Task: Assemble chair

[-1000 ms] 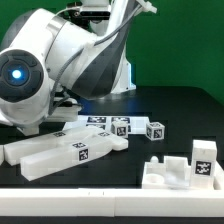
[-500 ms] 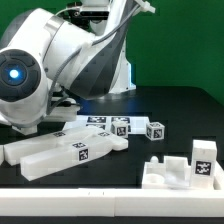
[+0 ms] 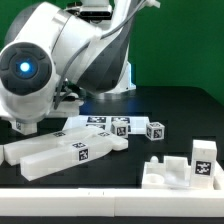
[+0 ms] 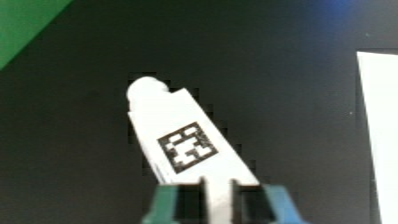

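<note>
The arm (image 3: 70, 60) fills the upper left of my exterior view and I can't make out its gripper there, so I lean on the wrist view. The chair's long bar (image 4: 178, 130) runs straight out ahead of the gripper (image 4: 214, 200), passing under its tips, tag (image 4: 185, 146) facing up. The fingertips stand nearly together with white showing in the gap. Whether they pinch the bar or sit just above it, I cannot tell. My worry is that a hold this near one end lets the bar swing or slip on lifting and knock the small tagged blocks (image 3: 155, 129).
</note>
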### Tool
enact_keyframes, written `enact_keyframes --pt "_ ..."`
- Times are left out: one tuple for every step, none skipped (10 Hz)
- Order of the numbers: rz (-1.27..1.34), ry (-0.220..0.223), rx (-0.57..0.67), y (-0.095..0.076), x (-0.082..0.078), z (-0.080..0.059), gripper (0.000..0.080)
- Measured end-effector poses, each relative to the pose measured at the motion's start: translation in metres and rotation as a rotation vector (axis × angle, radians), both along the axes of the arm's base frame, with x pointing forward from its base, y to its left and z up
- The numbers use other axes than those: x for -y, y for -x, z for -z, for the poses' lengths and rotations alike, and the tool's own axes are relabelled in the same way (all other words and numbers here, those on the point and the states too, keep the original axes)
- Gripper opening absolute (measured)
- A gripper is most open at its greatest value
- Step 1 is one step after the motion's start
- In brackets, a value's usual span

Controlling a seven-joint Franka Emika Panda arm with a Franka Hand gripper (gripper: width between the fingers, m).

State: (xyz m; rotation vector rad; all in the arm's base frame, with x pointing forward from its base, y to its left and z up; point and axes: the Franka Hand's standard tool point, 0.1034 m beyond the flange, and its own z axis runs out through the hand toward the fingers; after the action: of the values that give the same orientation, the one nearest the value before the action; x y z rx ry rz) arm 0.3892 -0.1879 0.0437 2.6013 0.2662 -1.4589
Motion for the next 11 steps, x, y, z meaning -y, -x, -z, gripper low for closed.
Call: enact_keyframes --pt "-0.054 -0.058 0.005 -0.001 -0.003 -0.004 0.0118" --pt "-0.056 -0.076 0.001 0.001 -0.001 -0.005 0.0303" --pt "-0.048 -0.065 0.003 0.002 0.0 -0.004 0.0438" --pt "-0.051 -0.068 0.005 0.001 0.0 -0.005 0.0438" --pt "-0.092 -0.091 0.039 -0.007 0.0 -0.005 0.0603" --pt "-0.11 -0.095 0.063 -0.003 -0.001 0.0 0.0635" --pt "-0.097 -0.087 0.048 0.005 0.002 0.005 0.0635" --pt "-0.091 -0.079 0.033 0.009 0.007 0.011 0.0647" --pt "-0.079 -0.064 0.015 0.016 0.01 0.018 0.0647" --pt "-0.071 -0.049 0.012 0.017 0.013 0.021 0.0649" --pt "-0.053 -0.018 0.008 0.02 0.015 0.024 0.0649"
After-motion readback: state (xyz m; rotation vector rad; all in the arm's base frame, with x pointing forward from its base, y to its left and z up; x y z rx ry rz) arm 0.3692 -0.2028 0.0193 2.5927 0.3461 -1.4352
